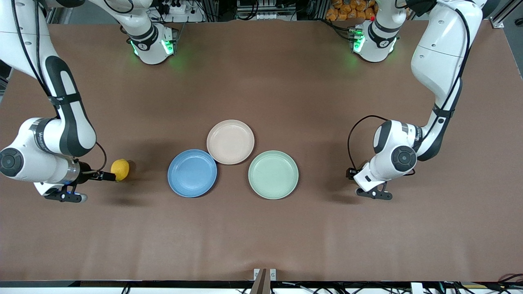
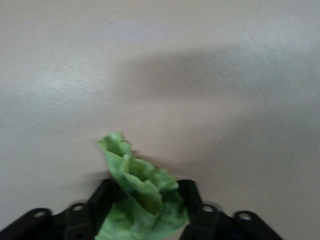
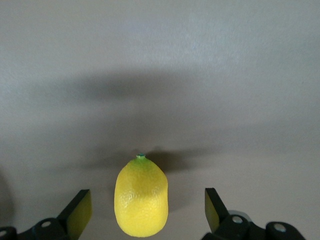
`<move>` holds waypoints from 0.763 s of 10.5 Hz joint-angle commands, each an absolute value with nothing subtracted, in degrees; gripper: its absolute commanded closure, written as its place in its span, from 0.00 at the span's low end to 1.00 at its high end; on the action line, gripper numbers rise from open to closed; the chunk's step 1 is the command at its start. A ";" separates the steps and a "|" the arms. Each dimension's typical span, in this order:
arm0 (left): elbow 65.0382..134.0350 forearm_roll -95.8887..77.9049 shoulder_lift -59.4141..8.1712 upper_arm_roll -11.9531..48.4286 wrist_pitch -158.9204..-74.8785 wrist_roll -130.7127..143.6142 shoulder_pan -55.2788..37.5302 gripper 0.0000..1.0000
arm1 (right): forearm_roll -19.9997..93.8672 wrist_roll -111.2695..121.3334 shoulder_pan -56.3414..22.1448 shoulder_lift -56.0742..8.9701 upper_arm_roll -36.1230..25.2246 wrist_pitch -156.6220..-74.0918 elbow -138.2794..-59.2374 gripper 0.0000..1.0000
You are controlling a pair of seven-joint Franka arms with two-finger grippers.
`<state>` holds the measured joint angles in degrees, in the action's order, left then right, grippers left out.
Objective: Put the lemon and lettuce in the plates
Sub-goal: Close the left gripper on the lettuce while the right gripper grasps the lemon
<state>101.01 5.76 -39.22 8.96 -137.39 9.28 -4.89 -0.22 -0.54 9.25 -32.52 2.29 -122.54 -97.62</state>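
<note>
The right gripper (image 3: 142, 210) hovers at the right arm's end of the brown table (image 1: 261, 228), fingers (image 3: 80, 212) spread wide above the small oval yellow lemon (image 3: 141, 197), not touching it. The left gripper (image 2: 145, 210), low at the left arm's end, has its black fingers (image 2: 102, 200) partly drawn in against the wrinkly green lettuce leaf (image 2: 137, 192). The round blue plate (image 1: 192, 173) and beige-pink plate (image 1: 230, 141) lie mid-table.

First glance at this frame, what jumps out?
Three empty plates cluster mid-table: blue plate, beige-pink plate, mint green plate. Toward the right arm's end, the lemon sits on the table below the open fingers of the right end effector, not yet gripped. At the left arm's end, the left end effector straddles the lettuce.
</note>
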 commanded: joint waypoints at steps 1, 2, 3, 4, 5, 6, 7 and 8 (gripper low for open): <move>101.60 7.03 -39.11 9.23 -138.34 12.66 -5.01 1.00 | 0.62 -1.05 10.20 -31.82 3.16 -122.70 -99.14 0.00; 101.60 7.03 -39.02 9.23 -138.34 12.74 -5.01 1.00 | 0.62 -1.14 10.02 -32.08 3.16 -122.70 -99.14 0.00; 101.51 7.03 -38.68 9.23 -138.34 13.70 -5.10 1.00 | 0.62 -1.06 10.02 -32.43 3.16 -122.87 -99.14 0.00; 101.25 7.12 -38.32 9.32 -138.34 15.71 -5.27 1.00 | 0.62 -1.14 9.50 -32.61 3.16 -123.22 -99.14 0.00; 101.16 7.03 -37.89 9.40 -138.34 16.69 -5.36 1.00 | 0.62 -1.14 9.41 -32.78 3.16 -123.57 -99.14 0.00; 101.08 7.03 -36.84 9.49 -138.34 18.09 -5.71 1.00 | 0.62 -1.14 9.49 -33.83 3.16 -124.36 -99.14 0.00; 100.90 7.03 -35.87 9.75 -138.34 20.28 -5.71 1.00 | 0.70 -1.14 9.49 -34.36 3.16 -125.76 -99.66 0.00; 100.81 6.94 -35.08 9.84 -138.43 22.30 -6.06 1.00 | 0.70 -1.23 9.41 -34.37 3.16 -127.77 -100.71 0.00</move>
